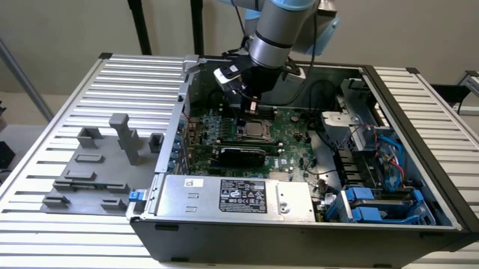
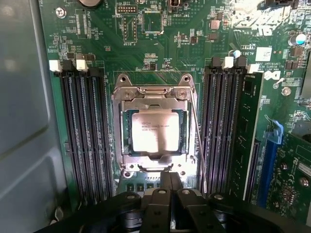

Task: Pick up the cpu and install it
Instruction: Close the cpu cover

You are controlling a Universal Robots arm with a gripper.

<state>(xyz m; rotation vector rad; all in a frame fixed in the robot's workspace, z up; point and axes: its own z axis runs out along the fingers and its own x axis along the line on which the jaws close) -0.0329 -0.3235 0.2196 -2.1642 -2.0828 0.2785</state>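
Closest in, the end effector [image 2: 170, 180] has its two black fingers pressed together with nothing between them: closed and empty, poised just off the edge of the socket. Right beyond those tips, there's the cpu [image 2: 155, 131], silver lid up, lying flat and square inside the metal socket frame [image 2: 121, 104] at the middle of the motherboard [image 2: 160, 53]. It looks well seated, with no tilt that I can make out. A thin retention lever [image 2: 197, 141] runs alongside the frame; whether it is latched I cannot tell. Flanking the socket on both sides are the black memory slots [image 2: 82, 136]. Pulling back to the exterior view, the arm reaches down into the open computer case [image 1: 299, 246], which sits on the slatted table [image 1: 45, 235], with the power supply [image 1: 239, 196] along the case's near edge. The grey fixture blocks [image 1: 123, 137] stand on the table beside the case, toward the exterior view's left edge, and no chip shows on them. My read: pick-up and placement are done and the chip is released. If anything remains, it is securing the socket.
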